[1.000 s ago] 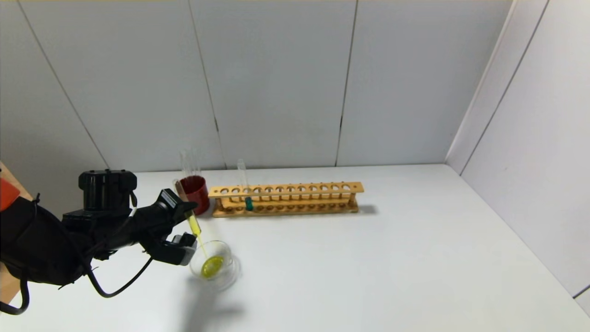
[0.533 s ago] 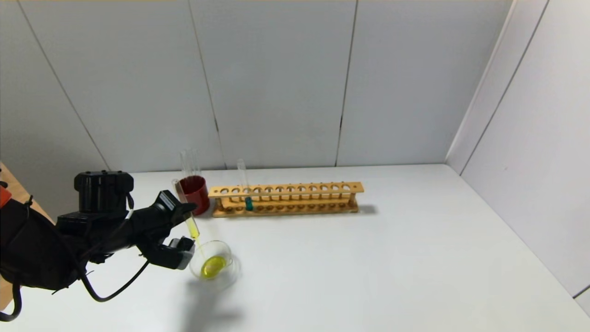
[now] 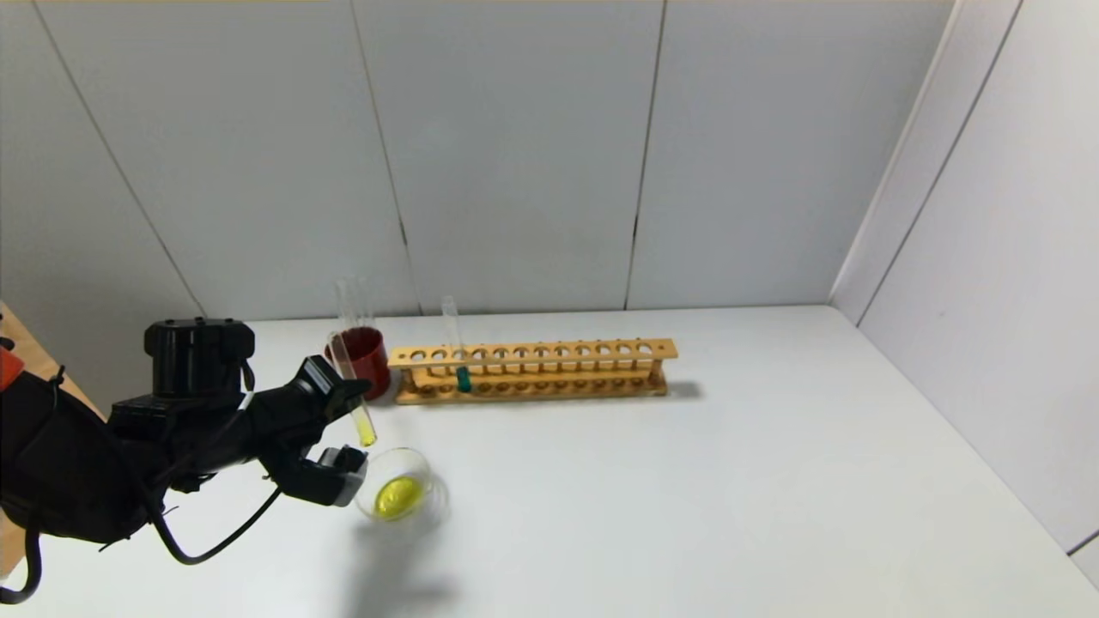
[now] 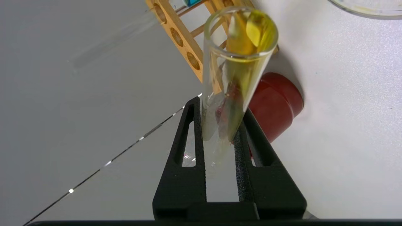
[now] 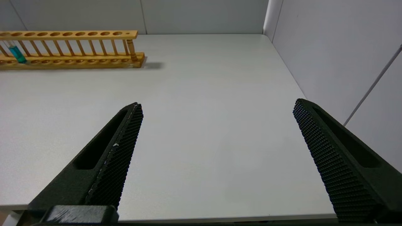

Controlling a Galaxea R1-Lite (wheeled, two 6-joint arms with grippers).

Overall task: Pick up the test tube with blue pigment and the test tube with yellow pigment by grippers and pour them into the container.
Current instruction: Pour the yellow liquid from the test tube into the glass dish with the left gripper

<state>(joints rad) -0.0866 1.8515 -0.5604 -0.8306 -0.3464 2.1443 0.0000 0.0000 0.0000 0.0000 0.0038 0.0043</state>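
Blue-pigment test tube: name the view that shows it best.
The head view: the test tube with blue pigment stands whole and upright in the wooden rack, blue liquid at its bottom. The right wrist view catches only its lower end at the picture's edge. The left wrist view shows just a blue sliver.

You've got yellow liquid pooled in the clear container and yellow streaks in the clear test tube with yellow pigment. Teal-blue sits in the test tube with blue pigment (tan wooden rack). Dark red cup at 11 o'clock of the dish. Black left gripper; white table.
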